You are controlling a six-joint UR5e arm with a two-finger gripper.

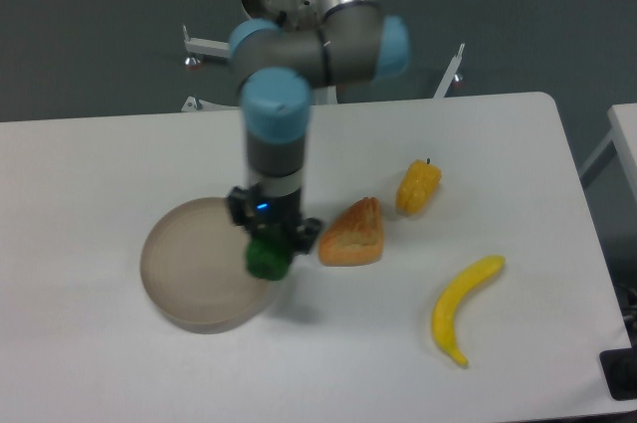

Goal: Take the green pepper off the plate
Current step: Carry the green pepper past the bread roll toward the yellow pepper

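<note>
**Tool holding the green pepper at the plate's right edge**

On the left of the white table point(90, 174) sits the plate point(184, 279), a round beige-grey dish with a low rim. Its right side is partly covered by the arm, which comes down from the top of the view, a grey body with light-blue joint caps.

At the arm's lower end the tool point(271, 244) points straight down, its dark body showing a small blue light. Right under it is the green pepper point(267, 260), dark green and glossy, at the plate's right rim. The tool's black parts sit on either side of the pepper's top and the fingers are closed on it. The pepper is raised off the plate.

Just right of the pepper lies an orange-brown bread wedge point(353, 236). Further right and a little higher stands a yellow pepper point(418, 187) with a dark stem. Lower right lies a yellow banana point(462, 308), well apart from the rest.
</note>
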